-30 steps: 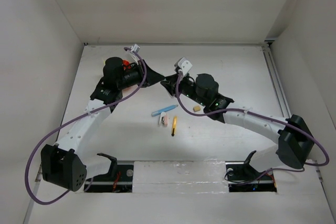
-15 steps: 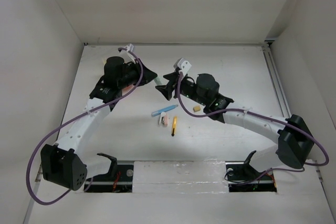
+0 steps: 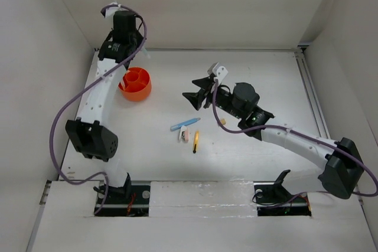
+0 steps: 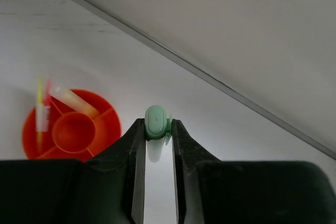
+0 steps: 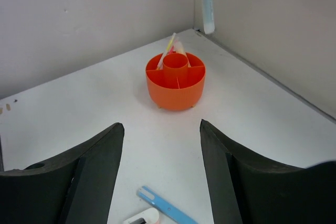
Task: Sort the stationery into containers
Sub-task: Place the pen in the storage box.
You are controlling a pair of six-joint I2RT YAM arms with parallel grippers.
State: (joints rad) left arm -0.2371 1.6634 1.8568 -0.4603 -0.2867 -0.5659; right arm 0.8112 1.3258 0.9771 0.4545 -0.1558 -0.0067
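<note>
The slim pale-green plastic pen [image 4: 156,121] hangs pinched in the left hand [image 4: 156,129], high and off to one side of the low round orange divided tub [image 3: 135,84] (some pens stand inside). Released there, it would likely miss and hit the white desk [image 3: 266,81]. The right hand [image 5: 160,127] is spread and empty.

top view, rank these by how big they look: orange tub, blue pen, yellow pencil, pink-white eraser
1. orange tub
2. blue pen
3. yellow pencil, slightly shorter than the pen
4. pink-white eraser
</note>
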